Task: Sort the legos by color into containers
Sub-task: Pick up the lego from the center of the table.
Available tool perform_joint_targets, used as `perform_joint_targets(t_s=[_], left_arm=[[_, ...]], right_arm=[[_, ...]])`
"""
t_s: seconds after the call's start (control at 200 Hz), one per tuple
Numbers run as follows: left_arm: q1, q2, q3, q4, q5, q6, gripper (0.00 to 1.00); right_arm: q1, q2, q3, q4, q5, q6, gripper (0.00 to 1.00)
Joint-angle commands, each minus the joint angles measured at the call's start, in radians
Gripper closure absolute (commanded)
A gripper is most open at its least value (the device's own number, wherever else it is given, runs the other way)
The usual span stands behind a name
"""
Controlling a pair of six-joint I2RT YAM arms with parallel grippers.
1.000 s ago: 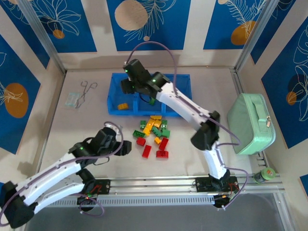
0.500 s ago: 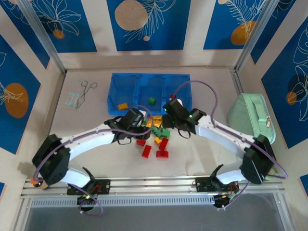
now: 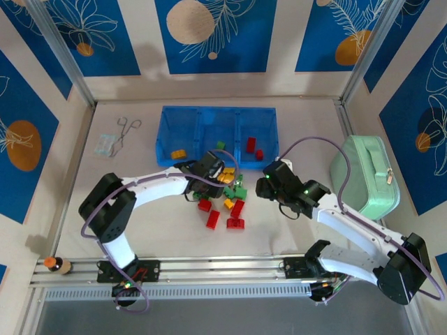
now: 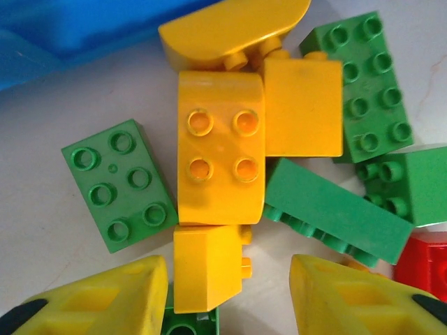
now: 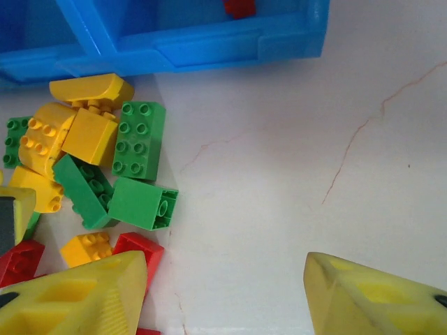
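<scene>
The left gripper (image 4: 230,296) hung low over the loose heap of red, green and yellow-orange studded plastic legos (image 3: 225,201) on the pale table (image 3: 300,132), just in front of the translucent blue three-compartment plastic tray (image 3: 187,129). Its fingers were partly spread either side of a small yellow-orange brick (image 4: 208,269), with a gap at one finger and no firm hold. The right gripper (image 5: 227,296) stood just right of the heap over bare table, fingers wide apart and empty. The tray held one yellow-orange lego (image 3: 179,153) in its left compartment, a green one (image 3: 220,146) in the middle and two red ones (image 3: 251,144) in the right.
</scene>
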Motion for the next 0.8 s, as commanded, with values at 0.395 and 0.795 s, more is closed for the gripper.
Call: perform_joint_targets(t_s=[0.395, 0.795], left_arm=[[-0.007, 0.078, 0.019, -0.024, -0.005, -0.004, 0.61], [-0.010, 0.024, 0.025, -0.037, -0.017, 0.003, 0.74]], right_arm=[[-0.007, 0.040, 0.010, 0.061, -0.030, 0.018, 0.38], [-0.012, 0.031, 0.016, 0.055, -0.020, 0.021, 0.39]])
